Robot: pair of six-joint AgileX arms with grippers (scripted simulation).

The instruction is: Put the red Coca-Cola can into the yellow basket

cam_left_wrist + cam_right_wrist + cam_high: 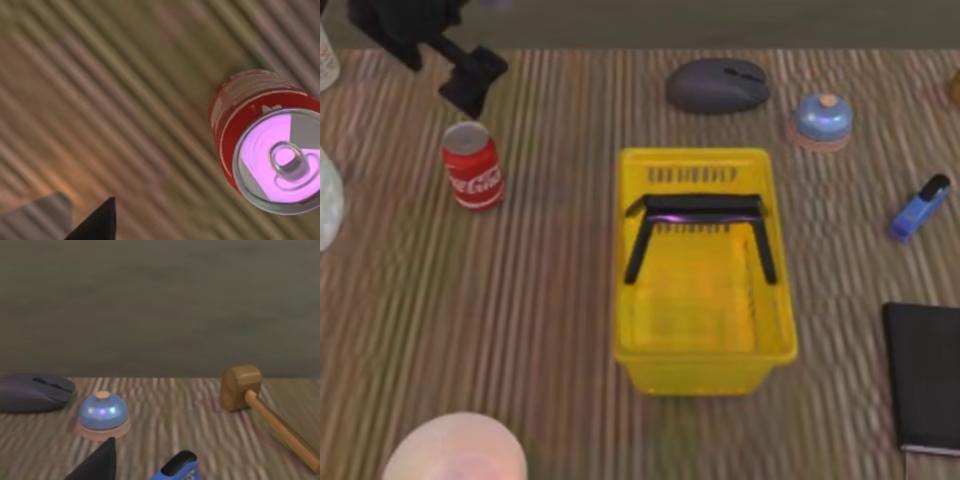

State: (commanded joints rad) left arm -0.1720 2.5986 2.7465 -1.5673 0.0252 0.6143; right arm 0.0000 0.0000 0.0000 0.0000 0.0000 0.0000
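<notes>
Top view: the red Coca-Cola can [473, 166] stands upright on the surface [520, 320], well left of the yellow basket [705, 370]. The left hand [472, 82] hovers just beyond it; I cannot tell its opening.

Left wrist view: the can is ungrasped.

Right wrist view: a bell [103, 416] and a hammer [265, 410].
</notes>
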